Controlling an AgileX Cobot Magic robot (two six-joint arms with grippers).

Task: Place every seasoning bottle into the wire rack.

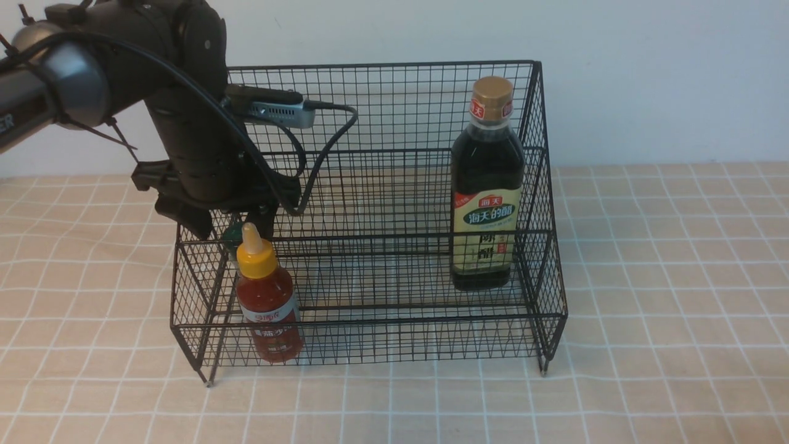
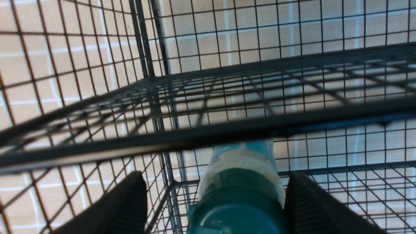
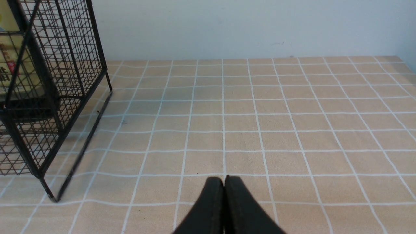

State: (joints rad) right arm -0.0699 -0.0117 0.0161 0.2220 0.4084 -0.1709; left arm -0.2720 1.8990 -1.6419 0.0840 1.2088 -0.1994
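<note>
White-gridded tan tabletop [image 1: 678, 308] fronts a pale wall [image 1: 666, 80], left end effector [image 2: 216, 191] open, right end effector [image 3: 223, 179] closed.

Counter [image 1: 666, 296], light tan/beige, whitish grid lines, crossing ones look roughly square. Runs off to left, right and near side. Some grid lines slightly wavy. Wall [image 1: 666, 80] behind far edge: plain, pale blue-gray, smooth-looking, small faint marks. Straight counter/wall border. Right wrist view: bluer strip [image 3: 406, 32] at far right, beside wall; can't tell what it is. Light soft, fairly even; dim shading on part of the counter. Light source can't be made out.
</note>
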